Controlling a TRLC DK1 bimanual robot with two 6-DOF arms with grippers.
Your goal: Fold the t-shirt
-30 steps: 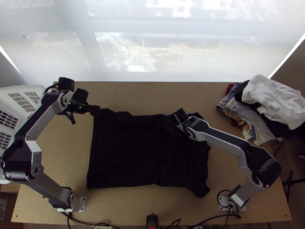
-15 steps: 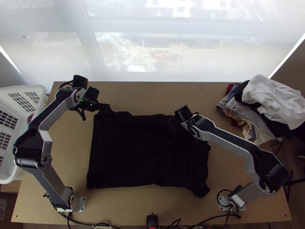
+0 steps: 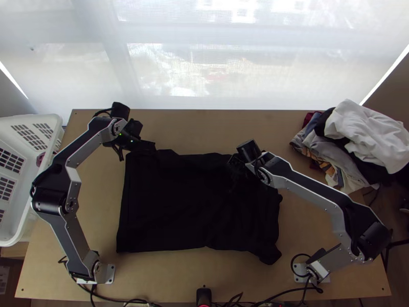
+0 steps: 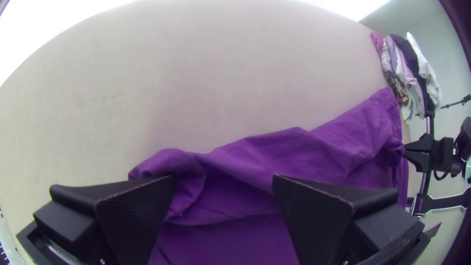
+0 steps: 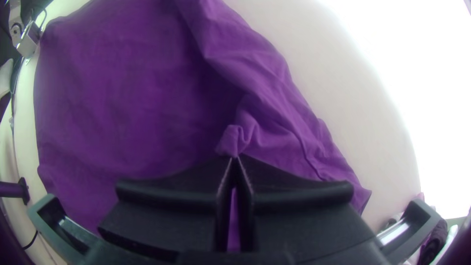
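Keep clear of the white basket (image 3: 51, 118), left of the t-shirt (image 3: 179, 204). At the t-shirt's far-left corner, lower the left end effector (image 4: 223, 179), spread wide over rumpled cloth, a little further; gather the loose fold squarely and close in 1 firm pinch, probably without catching the layer below. Treat the t-shirt as mostly spread on the surface (image 3: 204, 279), uneven and turned over along its far edge. Just inside that edge, right of the t-shirt's middle, hold steady with the right end effector (image 5: 234, 156), clenched on a small tuft of cloth. With 2 sure grips, draw out slack gently, then lift low and level. Avoid brushing the clothes pile (image 3: 363, 138), right of the t-shirt.
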